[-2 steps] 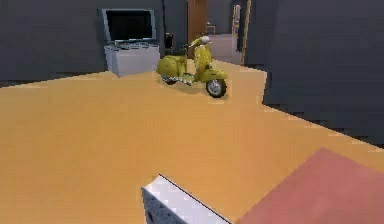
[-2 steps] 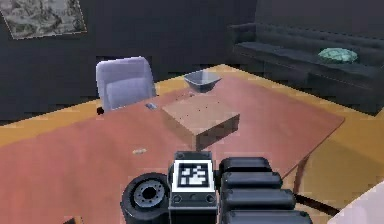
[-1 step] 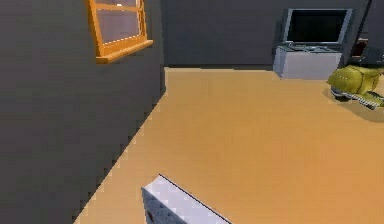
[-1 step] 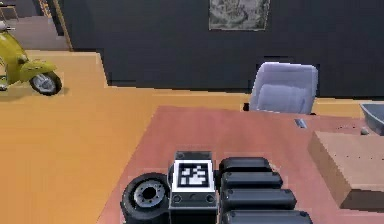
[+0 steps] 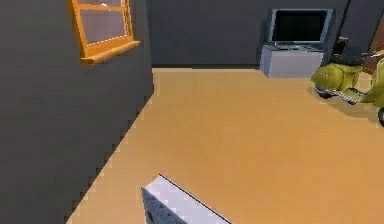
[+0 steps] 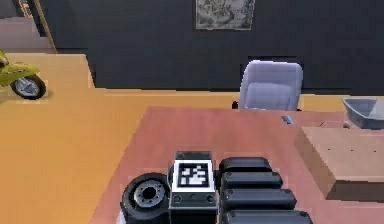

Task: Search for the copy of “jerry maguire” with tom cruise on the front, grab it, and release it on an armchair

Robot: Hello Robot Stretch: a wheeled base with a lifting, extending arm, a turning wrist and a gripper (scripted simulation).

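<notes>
One light, stiff, slick copy, I guess.
I would take its thin edge; I cannot tell if my gripper (image 6: 147, 199) holds anything.

**Black Hardware, One White Marker**

At the bottom middle of the arm side view, the robot's arm (image 6: 252, 188) appears as a stack of matt black blocks with rounded corners. They sit one behind the next, stepped like nested sleeves and parted by thin dark seams. Left of them a black box (image 6: 195, 207) carries a white square marker (image 6: 192, 175), printed with blocky black marks inside a black border. Further left, at the lower left of the group, sits the dark body of the tool (image 6: 150, 197), a round black disc with a paler grey ring about its centre. Its fingers cannot be made out.
</notes>
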